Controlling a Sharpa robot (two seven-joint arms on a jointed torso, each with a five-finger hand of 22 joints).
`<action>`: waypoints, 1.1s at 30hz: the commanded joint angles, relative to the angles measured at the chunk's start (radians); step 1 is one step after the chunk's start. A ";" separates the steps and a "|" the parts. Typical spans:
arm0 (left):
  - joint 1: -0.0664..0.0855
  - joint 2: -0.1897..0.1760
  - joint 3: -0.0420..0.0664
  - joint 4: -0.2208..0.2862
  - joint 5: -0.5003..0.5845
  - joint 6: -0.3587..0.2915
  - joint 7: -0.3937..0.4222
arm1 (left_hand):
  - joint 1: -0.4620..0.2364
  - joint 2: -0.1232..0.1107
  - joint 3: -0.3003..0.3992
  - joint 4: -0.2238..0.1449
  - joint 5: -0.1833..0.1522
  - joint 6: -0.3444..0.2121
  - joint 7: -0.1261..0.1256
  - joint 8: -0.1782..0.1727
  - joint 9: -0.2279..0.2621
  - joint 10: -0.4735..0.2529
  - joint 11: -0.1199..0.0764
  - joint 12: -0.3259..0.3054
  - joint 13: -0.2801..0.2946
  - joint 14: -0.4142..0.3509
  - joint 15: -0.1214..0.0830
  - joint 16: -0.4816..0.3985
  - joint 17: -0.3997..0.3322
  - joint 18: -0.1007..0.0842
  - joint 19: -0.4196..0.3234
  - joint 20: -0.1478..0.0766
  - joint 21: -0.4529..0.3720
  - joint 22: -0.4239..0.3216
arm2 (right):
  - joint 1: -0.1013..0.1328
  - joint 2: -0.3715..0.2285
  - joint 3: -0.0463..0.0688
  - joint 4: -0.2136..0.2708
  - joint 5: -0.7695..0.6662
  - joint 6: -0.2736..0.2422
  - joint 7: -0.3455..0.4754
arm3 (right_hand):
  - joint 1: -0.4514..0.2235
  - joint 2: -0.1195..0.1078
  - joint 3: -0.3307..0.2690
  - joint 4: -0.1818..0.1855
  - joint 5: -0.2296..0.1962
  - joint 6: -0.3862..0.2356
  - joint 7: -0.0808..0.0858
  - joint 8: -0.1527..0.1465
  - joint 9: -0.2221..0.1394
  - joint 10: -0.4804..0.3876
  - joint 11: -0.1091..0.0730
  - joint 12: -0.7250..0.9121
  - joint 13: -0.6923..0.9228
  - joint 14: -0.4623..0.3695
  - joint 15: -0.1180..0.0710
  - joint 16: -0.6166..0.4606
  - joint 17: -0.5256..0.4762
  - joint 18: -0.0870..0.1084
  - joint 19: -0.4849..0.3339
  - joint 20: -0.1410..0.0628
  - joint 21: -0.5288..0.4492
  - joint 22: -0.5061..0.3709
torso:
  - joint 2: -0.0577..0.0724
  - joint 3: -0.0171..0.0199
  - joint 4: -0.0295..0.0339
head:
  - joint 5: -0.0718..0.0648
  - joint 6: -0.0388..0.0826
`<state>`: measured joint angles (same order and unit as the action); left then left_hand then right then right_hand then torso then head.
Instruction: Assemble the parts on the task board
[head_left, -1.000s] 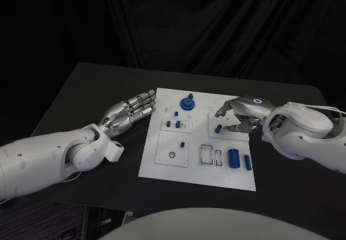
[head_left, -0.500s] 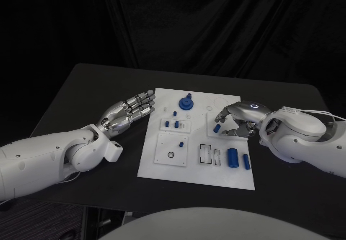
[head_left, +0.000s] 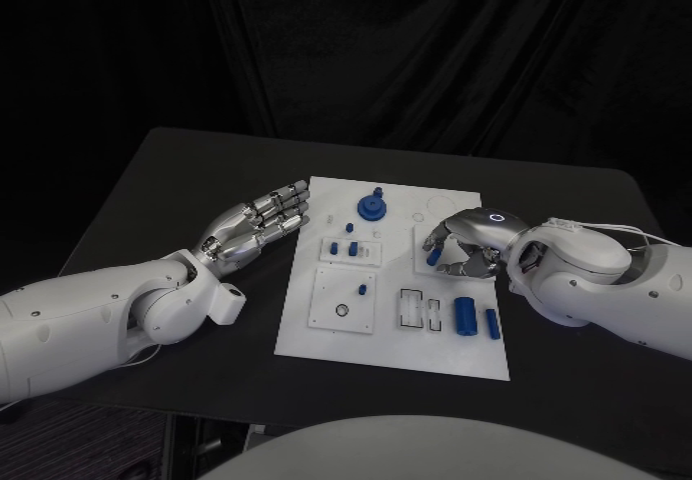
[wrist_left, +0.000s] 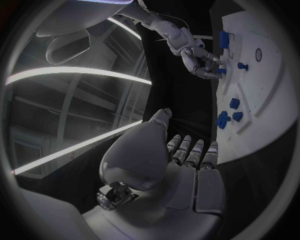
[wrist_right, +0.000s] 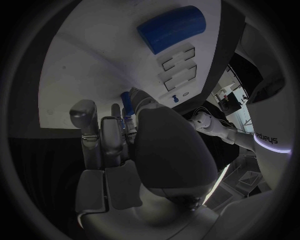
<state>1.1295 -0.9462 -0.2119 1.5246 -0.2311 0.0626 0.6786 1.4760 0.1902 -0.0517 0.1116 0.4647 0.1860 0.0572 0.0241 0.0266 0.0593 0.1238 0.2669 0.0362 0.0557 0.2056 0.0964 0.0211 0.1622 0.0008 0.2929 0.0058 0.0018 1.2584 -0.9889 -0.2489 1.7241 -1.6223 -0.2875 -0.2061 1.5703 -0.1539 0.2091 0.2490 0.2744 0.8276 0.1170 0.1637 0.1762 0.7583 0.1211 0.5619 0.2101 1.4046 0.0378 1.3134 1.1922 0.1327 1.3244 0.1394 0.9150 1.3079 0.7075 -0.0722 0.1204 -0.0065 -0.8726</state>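
Note:
The white task board (head_left: 325, 330) lies mid-table. A small blue peg (head_left: 434, 257) stands near its right edge, and my right hand (head_left: 469, 244) curls over it, thumb and fingertips around the peg but not yet closed on it. The left wrist view shows that right hand (wrist_left: 200, 61) at the peg (wrist_left: 220, 70) too. My left hand (head_left: 260, 225) hovers open, fingers straight, just off the board's left edge, touching nothing; its palm (wrist_left: 181, 165) faces the board (wrist_left: 269, 95). A blue gear-like part (head_left: 374, 207) stands near the board's far edge.
Several small blue pegs (head_left: 343, 247) stand in the board's left half. A large blue cylinder (head_left: 467, 315) and a thinner one (head_left: 495, 324) lie at its near right beside two rectangular slots (head_left: 414, 308). The cylinder (wrist_right: 172, 27) also appears past my right hand's fingers.
My right hand has shifted left over the board and its fingers have closed in round the small blue peg, which stays in place. The left hand has not moved.

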 joint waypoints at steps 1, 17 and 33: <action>-0.003 0.002 0.001 0.001 0.002 0.012 0.056 | 0.002 0.009 0.005 -0.002 0.007 0.006 -0.002 0.006 0.001 -0.002 0.001 0.005 0.000 0.001 0.005 0.005 0.002 0.007 -0.004 0.003 -0.003 0.001 | -0.004 0.003 0.000 -0.005 -0.002 -0.016 0.010 | 0.011 0.006 0.011 0.002 0.010 0.014 0.001 0.008 -0.002 0.017 -0.001 -0.007 -0.007 0.006 0.000 0.008 0.003 -0.012 0.008 -0.001 0.008 0.103 | 0.000 -0.0004 -0.0005 | 0.000 0.000; -0.006 0.002 0.001 0.000 0.002 0.014 0.055 | 0.003 0.011 0.008 -0.002 0.007 0.006 -0.003 0.006 0.001 -0.002 0.002 0.004 0.000 0.000 0.006 0.005 0.002 0.007 -0.004 0.003 -0.003 0.001 | -0.009 0.017 0.001 -0.015 -0.002 -0.079 0.030 | 0.030 0.025 0.068 -0.006 0.026 0.160 0.021 0.089 0.037 0.163 -0.037 -0.035 -0.042 0.037 -0.031 0.033 0.032 -0.022 0.044 -0.027 0.074 0.118 | 0.001 0.0003 -0.0011 | 0.000 0.000; -0.011 -0.002 0.001 0.002 0.002 0.014 0.049 | 0.006 0.014 0.012 -0.004 0.008 0.007 -0.001 0.006 0.001 -0.003 0.002 0.005 0.000 0.000 0.006 0.005 0.001 0.006 -0.004 0.003 -0.003 0.001 | -0.004 -0.012 0.002 0.030 -0.002 -0.140 0.043 | 0.045 0.037 0.082 -0.043 0.039 0.204 0.004 0.128 0.081 0.260 -0.063 -0.062 -0.052 0.048 -0.054 0.035 0.038 -0.026 0.058 -0.049 0.099 0.123 | 0.000 0.0010 -0.0007 | 0.013 0.000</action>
<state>1.1206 -0.9476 -0.2119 1.5241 -0.2310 0.0652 0.6786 1.4806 0.1947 -0.0448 0.1048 0.4687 0.1859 0.0572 0.0241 0.0265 0.0593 0.1238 0.2669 0.0362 0.0557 0.2056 0.0963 0.0211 0.1622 0.0008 0.2929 0.0058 0.0019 1.2519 -0.9967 -0.2483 1.7430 -1.6218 -0.3833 -0.1703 1.6061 -0.1235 0.2914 0.2132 0.3133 1.0254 0.1217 0.2856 0.2595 0.9975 0.0745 0.5017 0.1569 1.4533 -0.0098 1.3481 1.2314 0.1164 1.3815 0.0964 1.0107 1.3076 0.7073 -0.0712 0.1196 0.0034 -0.8726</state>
